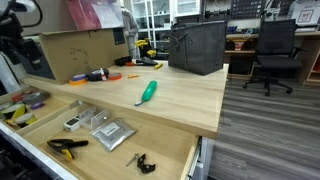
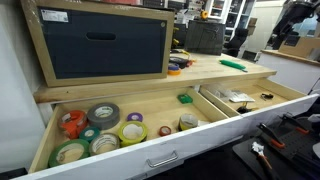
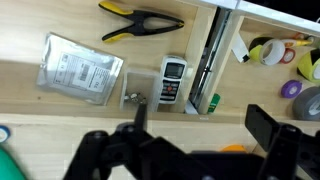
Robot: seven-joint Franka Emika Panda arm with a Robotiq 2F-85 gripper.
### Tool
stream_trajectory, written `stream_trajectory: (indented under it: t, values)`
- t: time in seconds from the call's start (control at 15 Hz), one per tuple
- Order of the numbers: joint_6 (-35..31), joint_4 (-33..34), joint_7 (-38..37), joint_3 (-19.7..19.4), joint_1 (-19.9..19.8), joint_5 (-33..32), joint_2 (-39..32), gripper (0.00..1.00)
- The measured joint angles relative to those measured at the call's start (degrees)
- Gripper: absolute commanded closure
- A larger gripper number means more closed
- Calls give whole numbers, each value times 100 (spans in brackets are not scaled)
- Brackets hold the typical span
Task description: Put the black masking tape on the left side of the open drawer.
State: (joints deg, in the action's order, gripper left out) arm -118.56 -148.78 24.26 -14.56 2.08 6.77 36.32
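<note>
Along the front of the one wooden counter (image 1: 185,90), two open drawers stand out. They are separate wide, shallow trays, side by side. On the counter are one cardboard box with a dark front and one black bag (image 1: 197,47).

In the wrist view, the one gripper (image 3: 200,118) hangs over the tool drawer, its two fingers spread wide with nothing between them.

In an exterior view, the other drawer holds about eight tape rolls (image 2: 132,130) lying flat and close together; where they overlap, the count is unsure. The darkest of them appears to be the black masking tape (image 2: 103,113). It lies toward the back of that drawer, touching or just beside its neighbours.

The tool drawer holds five things, each well apart from the tape:
- one silver foil pouch (image 3: 80,70)
- one black-and-yellow spring clamp
- one small white meter (image 3: 173,80), just beside the drawer's side wall
- one clear plastic bin, beside the meter
- one tiny black clip (image 1: 143,161), near the drawer's front

One green-handled tool (image 1: 147,92) lies on the counter, with other tools farther back.
</note>
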Motion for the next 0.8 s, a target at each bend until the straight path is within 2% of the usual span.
stream_trajectory:
  t: [0.4,0.8]
  values:
    - [-9,898,-221,521,39,-5,-967,0]
    - [-11,2138,-451,893,47,-63,-2213,0]
